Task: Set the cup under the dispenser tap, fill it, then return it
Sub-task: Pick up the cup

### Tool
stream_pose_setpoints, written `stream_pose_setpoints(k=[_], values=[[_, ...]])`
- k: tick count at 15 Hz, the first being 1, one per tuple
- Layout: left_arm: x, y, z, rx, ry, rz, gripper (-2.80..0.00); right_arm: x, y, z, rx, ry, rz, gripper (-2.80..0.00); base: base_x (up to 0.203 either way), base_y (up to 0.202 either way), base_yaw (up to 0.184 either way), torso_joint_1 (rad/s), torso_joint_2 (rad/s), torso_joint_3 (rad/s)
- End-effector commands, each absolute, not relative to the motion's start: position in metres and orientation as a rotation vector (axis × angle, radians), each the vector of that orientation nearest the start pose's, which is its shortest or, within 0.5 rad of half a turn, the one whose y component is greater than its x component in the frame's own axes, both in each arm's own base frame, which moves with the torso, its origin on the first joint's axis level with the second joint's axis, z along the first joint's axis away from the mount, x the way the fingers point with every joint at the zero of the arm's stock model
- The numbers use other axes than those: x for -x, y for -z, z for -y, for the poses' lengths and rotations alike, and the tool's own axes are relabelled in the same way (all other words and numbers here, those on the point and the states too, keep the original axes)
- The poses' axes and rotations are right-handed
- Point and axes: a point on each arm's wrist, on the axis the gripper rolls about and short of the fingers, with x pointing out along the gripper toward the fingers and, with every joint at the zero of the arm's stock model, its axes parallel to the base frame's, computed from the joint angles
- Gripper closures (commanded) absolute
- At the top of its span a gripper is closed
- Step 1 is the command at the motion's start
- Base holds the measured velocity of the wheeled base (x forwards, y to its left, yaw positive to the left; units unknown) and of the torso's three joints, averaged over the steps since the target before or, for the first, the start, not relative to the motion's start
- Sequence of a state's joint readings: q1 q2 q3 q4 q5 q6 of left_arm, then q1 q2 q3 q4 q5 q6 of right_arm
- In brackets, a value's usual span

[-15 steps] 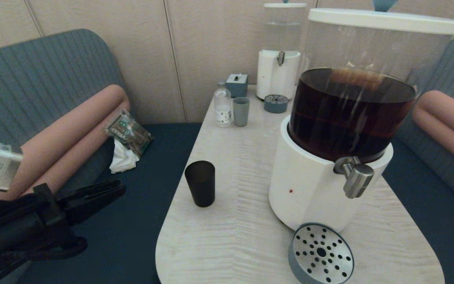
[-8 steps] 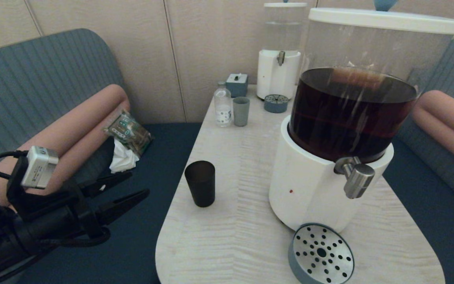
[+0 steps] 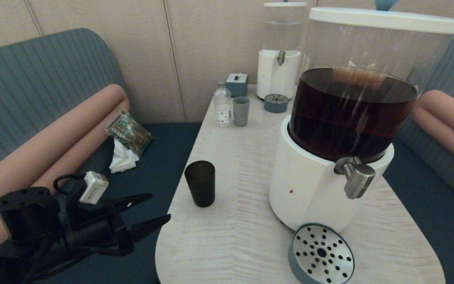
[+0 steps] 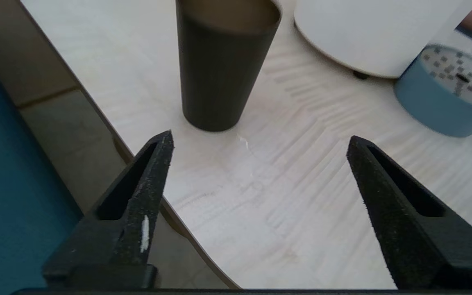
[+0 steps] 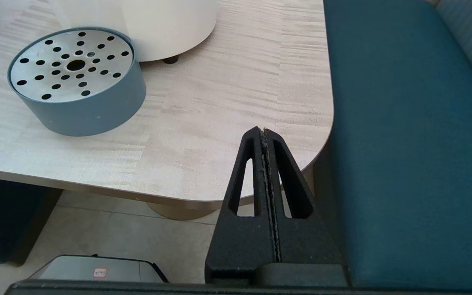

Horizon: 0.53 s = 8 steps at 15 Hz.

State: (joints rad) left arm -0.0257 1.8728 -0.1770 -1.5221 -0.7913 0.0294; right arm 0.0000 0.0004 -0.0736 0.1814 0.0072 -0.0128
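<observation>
The black cup stands upright on the pale table, near its left edge; the left wrist view shows the cup just ahead of the fingers. My left gripper hangs open and empty at the table's left edge, a short way before the cup. The steel dispenser tap juts from the white-based dispenser of dark liquid, above a round perforated drip tray. My right gripper is shut, parked low by the table's near right corner.
At the table's far end stand a small clear-liquid dispenser, a pale grey-green cup, a small bottle and a grey box. Blue benches flank the table; a packet and tissue lie on the left seat.
My left gripper has swung forward and right toward the table edge and the cup, and its fingers have spread from nearly shut to wide open. The cup has not moved.
</observation>
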Motion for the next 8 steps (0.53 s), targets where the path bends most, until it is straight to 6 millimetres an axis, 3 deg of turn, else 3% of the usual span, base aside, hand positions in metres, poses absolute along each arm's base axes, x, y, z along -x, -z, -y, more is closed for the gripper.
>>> stream_pose_setpoints(k=[1, 8], values=[[-0.245, -0.076, 0.024, 0.05, 0.827, -0.187, -2.8, 0.029, -0.077, 0.0, 0.012, -0.008, -0.109, 0.0, 0.0, 0.0, 0.0, 0.0, 0.0, 0.0], [-0.268, -0.072, 0.025, 0.037, 0.827, -0.161, -2.8, 0.029, -0.077, 0.0, 0.012, -0.008, -0.109, 0.0, 0.0, 0.0, 0.0, 0.0, 0.0, 0.0]])
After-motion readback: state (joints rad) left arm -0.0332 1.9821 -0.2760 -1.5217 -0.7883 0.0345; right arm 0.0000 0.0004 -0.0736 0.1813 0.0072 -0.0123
